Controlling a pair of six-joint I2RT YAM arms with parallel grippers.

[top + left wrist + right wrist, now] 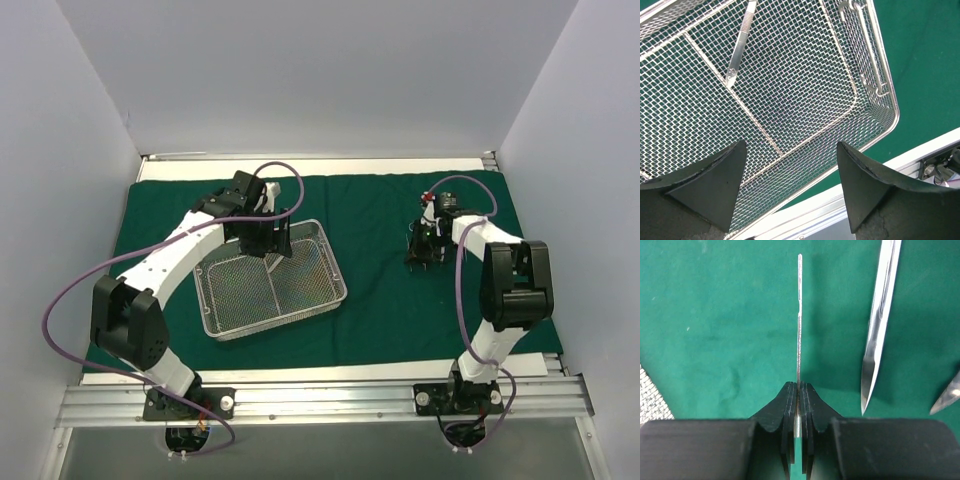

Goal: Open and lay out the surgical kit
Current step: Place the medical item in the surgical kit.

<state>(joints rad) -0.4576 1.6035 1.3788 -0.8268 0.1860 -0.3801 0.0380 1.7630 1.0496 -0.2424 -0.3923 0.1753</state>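
The surgical kit's dark green cloth lies spread flat over the table. On its left part sits the silver wire-mesh tray. My left gripper hovers over the tray's far side. In the left wrist view it is open with nothing between its fingers, above the tray, which holds one slim silver instrument. My right gripper is low over the cloth on the right. It is shut on a thin silver instrument seen edge-on. Beside it on the cloth lie a second instrument and the tip of a third.
A white table strip and an aluminium rail run along the near edge, where both arm bases are bolted. White walls enclose the left, back and right. Purple cables loop from each arm. The tray's corner shows at the lower left of the right wrist view.
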